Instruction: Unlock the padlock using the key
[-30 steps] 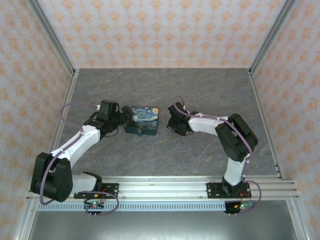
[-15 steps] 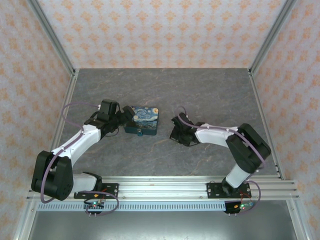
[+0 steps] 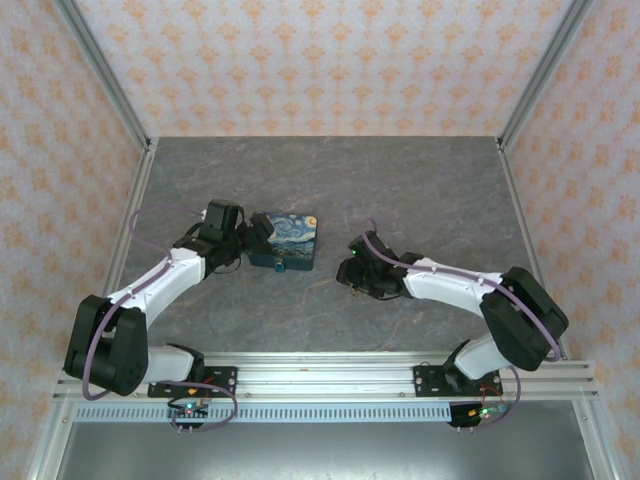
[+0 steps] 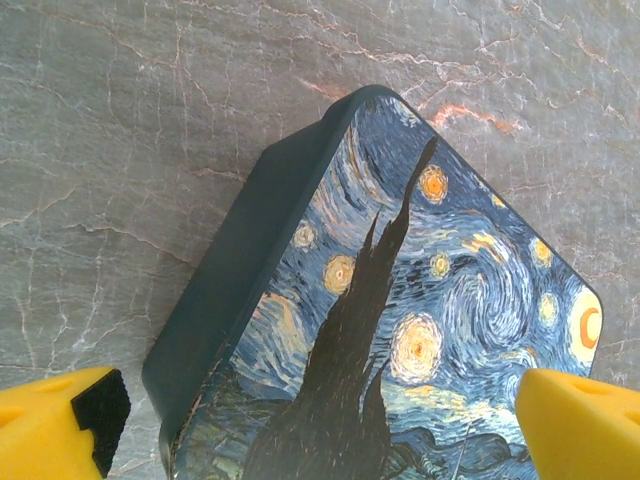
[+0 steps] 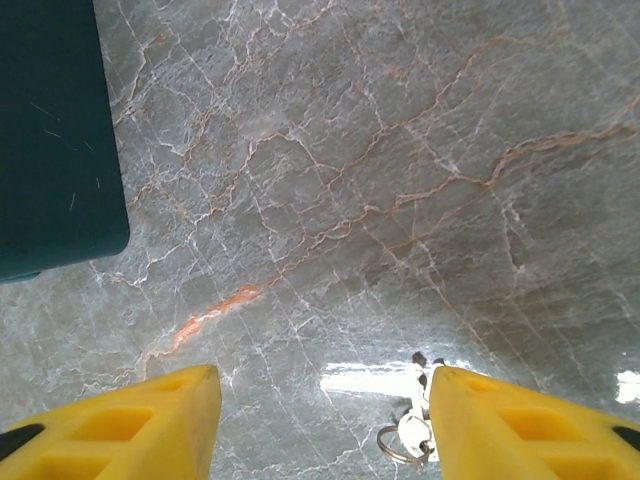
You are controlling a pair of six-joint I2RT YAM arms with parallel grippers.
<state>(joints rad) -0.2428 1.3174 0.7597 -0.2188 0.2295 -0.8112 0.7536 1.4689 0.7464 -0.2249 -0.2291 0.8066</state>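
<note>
The box [image 3: 285,240] lies flat on the table, its blue-and-yellow painted face [image 4: 420,330] up and its sides dark teal. My left gripper [image 3: 254,235] is open and straddles the box's far-left corner; a strip of table shows between the left finger [image 4: 60,425] and the box. Low over the table to the box's right, my right gripper [image 3: 352,275] is open. The key [image 5: 415,428], small and silvery on a wire ring, lies on the table against the inside of the right finger [image 5: 520,430]. A teal side of the box [image 5: 50,130] shows in the right wrist view's upper left.
Patterned walls with metal corner posts [image 3: 100,70] enclose the grey marbled table [image 3: 330,170]. An aluminium rail [image 3: 330,375] carrying both arm bases runs along the near edge. A bright glare patch [image 5: 365,380] sits on the table beside the key.
My right arm has swung toward the near edge and risen a little, away from the box, and its jaws have spread apart. The left arm and box have barely moved.
</note>
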